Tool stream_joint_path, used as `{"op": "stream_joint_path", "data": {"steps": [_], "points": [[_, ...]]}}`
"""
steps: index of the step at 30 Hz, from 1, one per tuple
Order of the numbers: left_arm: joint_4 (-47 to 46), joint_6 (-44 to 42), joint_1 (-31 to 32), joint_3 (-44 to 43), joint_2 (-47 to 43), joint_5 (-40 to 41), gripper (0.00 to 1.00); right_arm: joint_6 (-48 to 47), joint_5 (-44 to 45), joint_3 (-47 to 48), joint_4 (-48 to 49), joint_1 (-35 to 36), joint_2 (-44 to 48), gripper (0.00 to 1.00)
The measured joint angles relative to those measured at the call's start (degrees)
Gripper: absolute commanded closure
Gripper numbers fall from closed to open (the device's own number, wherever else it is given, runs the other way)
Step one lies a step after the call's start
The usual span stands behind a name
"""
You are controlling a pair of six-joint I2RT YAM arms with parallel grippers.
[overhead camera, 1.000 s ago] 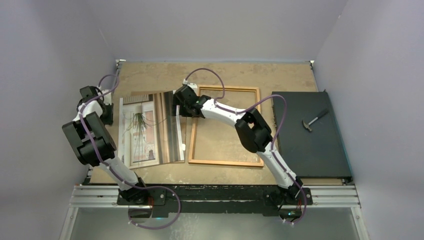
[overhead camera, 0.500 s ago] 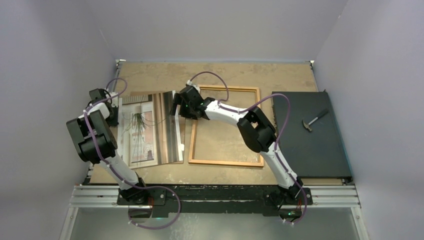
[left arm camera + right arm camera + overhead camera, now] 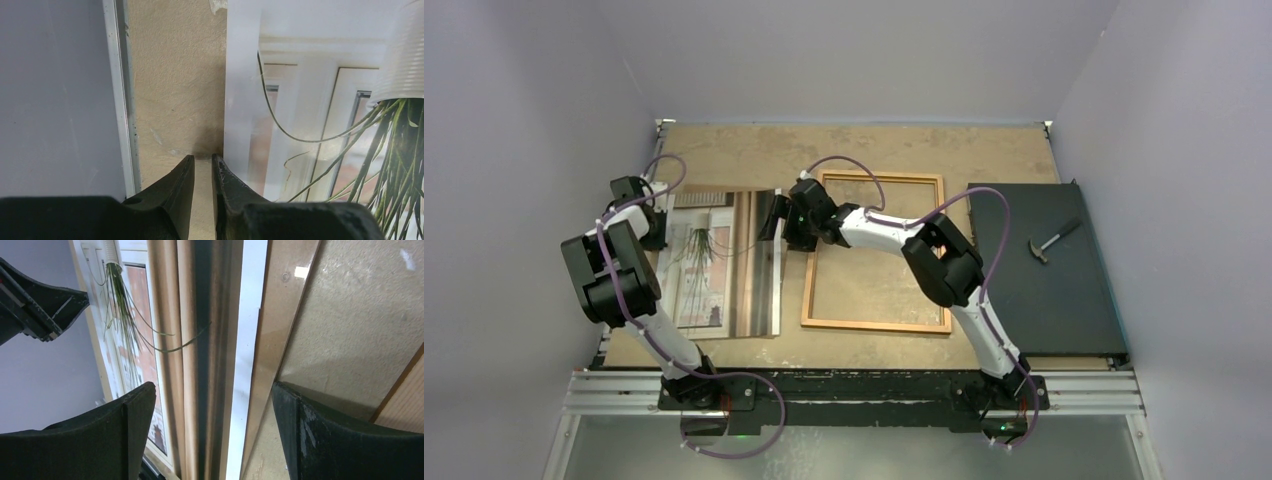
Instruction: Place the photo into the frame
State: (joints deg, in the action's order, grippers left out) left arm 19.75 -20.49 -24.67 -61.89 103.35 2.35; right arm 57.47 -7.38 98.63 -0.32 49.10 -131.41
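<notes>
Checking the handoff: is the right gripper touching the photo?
Cannot tell. In the right wrist view the right gripper is open astride the photo's edge.

Both arms have white link tubes, bulky black joint housings and a looping purple cable. Their bases are black, on an aluminium rail. The fingers are matte black, tapered and scuffed with pale marks.
</notes>
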Motion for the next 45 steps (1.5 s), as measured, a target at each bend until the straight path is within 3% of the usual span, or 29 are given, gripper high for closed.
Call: {"op": "stream_joint_path", "data": {"steps": [16,26,34,45], "points": [[-1.6,-0.1,0.6,1.4,-0.7,0.1,0.86,0.7,-3.4,-1.8,4.7,-0.1,3.5,0.16],[-1.9,-0.2,0.7,1.7,-0.8,0.2,0.88,2.5,-9.1,-6.7,14.1,-1.3,3.5,0.13],[-1.9,-0.4,0.7,1.8,-0.9,-0.1,0.88,5.9,-13.9,-7.3,28.6,-0.5,2.0,0.13],[-1.9,-1.8,0.7,2.2,-1.2,-0.6,0.89,8.3,-16.0,-4.7,31.6,-0.3,-4.2,0.14]]}}
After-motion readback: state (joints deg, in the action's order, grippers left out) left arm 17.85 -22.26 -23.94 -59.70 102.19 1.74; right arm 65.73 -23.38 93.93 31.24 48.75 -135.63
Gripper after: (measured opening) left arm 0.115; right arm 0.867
